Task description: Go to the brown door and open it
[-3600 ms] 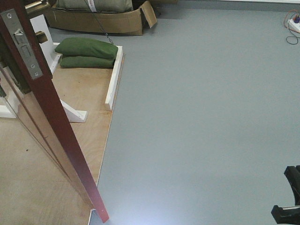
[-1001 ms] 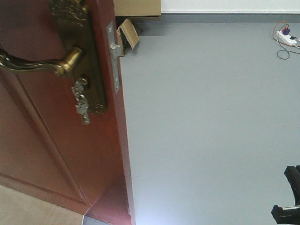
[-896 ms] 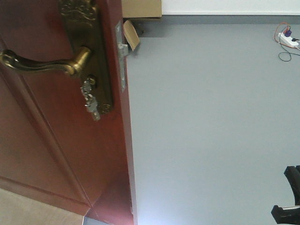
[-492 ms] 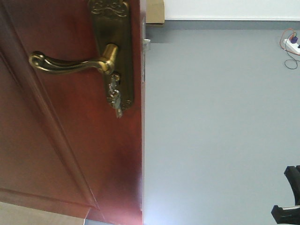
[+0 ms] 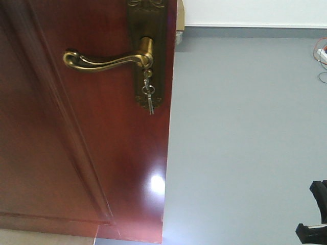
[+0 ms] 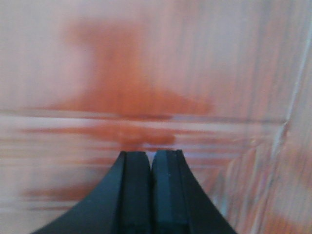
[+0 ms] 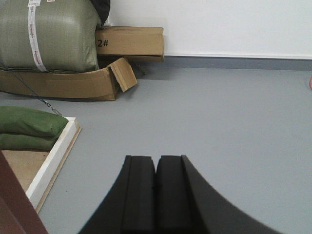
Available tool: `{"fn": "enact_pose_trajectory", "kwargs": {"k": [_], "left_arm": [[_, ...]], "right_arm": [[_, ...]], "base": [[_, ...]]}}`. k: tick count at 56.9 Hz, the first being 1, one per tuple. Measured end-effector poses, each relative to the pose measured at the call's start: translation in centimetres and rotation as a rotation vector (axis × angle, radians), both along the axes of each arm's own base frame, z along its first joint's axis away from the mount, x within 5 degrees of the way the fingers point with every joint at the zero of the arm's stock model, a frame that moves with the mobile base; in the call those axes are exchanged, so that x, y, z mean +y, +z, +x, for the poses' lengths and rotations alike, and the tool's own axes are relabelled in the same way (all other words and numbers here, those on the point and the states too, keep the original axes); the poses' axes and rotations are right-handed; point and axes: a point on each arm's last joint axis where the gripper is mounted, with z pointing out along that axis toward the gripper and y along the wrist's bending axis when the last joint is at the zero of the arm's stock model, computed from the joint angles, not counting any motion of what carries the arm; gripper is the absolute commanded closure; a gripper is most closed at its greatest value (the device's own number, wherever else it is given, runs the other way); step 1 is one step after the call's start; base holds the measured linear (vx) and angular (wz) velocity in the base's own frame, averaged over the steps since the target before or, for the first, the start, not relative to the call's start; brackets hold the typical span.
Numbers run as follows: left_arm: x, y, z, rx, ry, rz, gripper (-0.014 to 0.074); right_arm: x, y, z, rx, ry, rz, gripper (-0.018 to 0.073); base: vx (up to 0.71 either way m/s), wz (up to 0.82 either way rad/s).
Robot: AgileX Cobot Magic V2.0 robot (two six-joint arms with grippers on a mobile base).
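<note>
The brown door point(image 5: 76, 168) fills the left half of the front view, glossy and reddish, with its free edge near the middle. Its brass lever handle point(image 5: 104, 60) points left from the brass backplate point(image 5: 153, 30), and silver keys point(image 5: 148, 94) hang below it. The steel latch plate is hidden. My left gripper point(image 6: 151, 153) is shut and empty, very close to the blurred red door face point(image 6: 146, 73). My right gripper point(image 7: 156, 158) is shut and empty over the grey floor, with the door's lower corner point(image 7: 12, 204) at its left.
Grey floor point(image 5: 245, 132) runs right of the door to a white wall point(image 5: 255, 13). A cable point(image 5: 322, 56) lies at the far right. Cardboard boxes point(image 7: 129, 44), a large green sack point(image 7: 48, 36), green sandbags point(image 7: 29, 126) and a white wooden brace point(image 7: 53, 161) lie beyond the door.
The door showed edge-on with its latch plate, then turned face-on. Its handle and free edge have shifted steadily right in the front view. Both grippers look unchanged.
</note>
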Motion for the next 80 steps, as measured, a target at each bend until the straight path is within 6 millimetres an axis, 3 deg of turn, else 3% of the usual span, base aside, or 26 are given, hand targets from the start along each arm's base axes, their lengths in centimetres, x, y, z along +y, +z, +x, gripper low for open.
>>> {"fn": "enact_pose_trajectory", "kwargs": {"k": [58,72,80], "left_arm": [[0.02,0.0,0.0,-0.001,0.002,0.001,0.06],[-0.02,-0.54,0.03,0.002,0.011,0.227,0.06],[0.25,-0.74,-0.1,0.039,0.037,0.25,0.06]], "right_arm": [[0.0,0.0,0.0,0.0,0.0,0.0,0.0559],[0.0,0.0,0.0,0.0,0.0,0.0,0.0559],[0.0,0.0,0.0,0.0,0.0,0.0,0.0559]], "base": [[0.03,0.02],[0.0,0.0],[0.0,0.0]]}}
